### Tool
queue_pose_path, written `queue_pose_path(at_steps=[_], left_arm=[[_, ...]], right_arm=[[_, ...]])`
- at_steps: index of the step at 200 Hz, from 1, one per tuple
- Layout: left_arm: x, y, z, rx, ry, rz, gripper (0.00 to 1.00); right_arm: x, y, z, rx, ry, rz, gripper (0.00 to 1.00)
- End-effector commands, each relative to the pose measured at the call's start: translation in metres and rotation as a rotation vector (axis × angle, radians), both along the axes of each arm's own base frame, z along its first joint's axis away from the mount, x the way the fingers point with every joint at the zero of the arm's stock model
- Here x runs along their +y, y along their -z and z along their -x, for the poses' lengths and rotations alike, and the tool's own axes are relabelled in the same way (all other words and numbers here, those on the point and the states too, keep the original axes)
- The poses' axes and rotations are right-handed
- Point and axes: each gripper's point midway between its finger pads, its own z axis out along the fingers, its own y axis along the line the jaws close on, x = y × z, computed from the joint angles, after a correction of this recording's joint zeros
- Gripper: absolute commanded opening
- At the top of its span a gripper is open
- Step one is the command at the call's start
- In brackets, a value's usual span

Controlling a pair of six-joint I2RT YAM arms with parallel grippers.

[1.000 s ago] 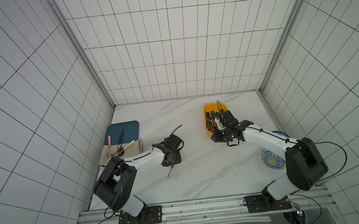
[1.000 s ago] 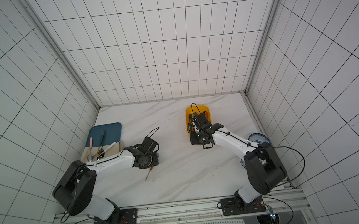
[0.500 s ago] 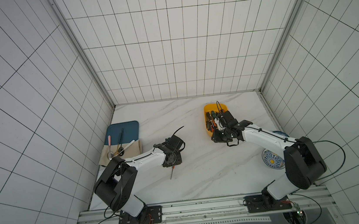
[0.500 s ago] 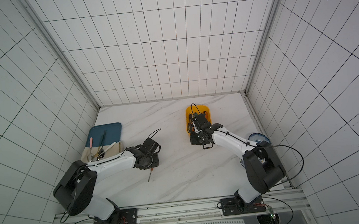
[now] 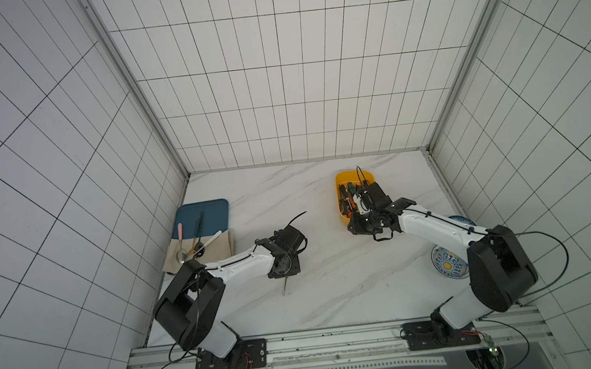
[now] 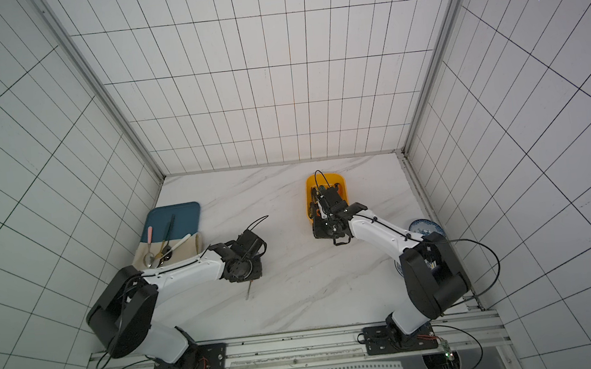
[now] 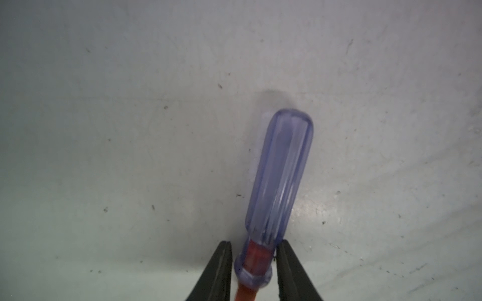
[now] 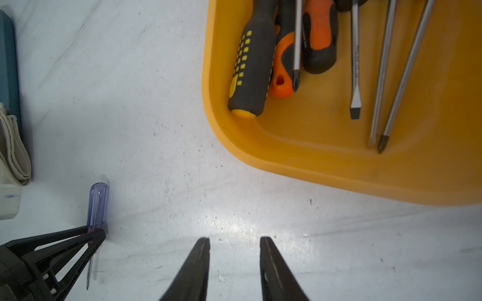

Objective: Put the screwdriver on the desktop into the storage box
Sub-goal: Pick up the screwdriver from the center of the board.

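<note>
Left gripper [image 7: 254, 241] has narrowed around the screwdriver [image 7: 280, 169]; storage box [image 8: 260, 153] holds other screwdrivers [image 8: 254, 65]

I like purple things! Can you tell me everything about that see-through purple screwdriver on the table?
The screwdriver has a clear bluish-purple ridged plastic handle, red showing inside its collar, and a thin shaft. It lies flat on the white desktop, apart from the storage box. The left gripper straddles its collar; whether it pinches yet is unclear.
</note>
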Motion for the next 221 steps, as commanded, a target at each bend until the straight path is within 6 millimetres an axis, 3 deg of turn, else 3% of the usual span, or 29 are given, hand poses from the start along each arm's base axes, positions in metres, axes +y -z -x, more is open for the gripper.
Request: queue_pose_path(at_steps=[1,77,97,135,193,221], left_arm=[[0.005,-0.002,0.000,-0.019,-0.007,-0.021,0.32],[-0.003,0.000,-0.002,-0.016,0.014,0.004,0.00],[-0.004,0.000,-0.002,-0.018,0.019,0.008,0.00],[-0.001,0.004,0.002,-0.003,0.018,-0.020,0.17],[0.003,0.004,0.009,-0.004,0.022,-0.063,0.31],[0.003,0.005,0.010,-0.005,0.028,-0.071,0.31]], right_arm=[[0.000,0.010,0.008,0.026,0.001,0.004,0.36],[0.000,0.009,0.009,0.022,0.003,0.000,0.36],[0.000,0.009,0.010,0.027,0.004,-0.005,0.37],[0.001,0.009,0.010,0.027,0.003,-0.007,0.36],[0.001,0.010,0.009,0.027,0.006,-0.009,0.37],[0.001,0.010,0.009,0.029,0.006,-0.010,0.37]])
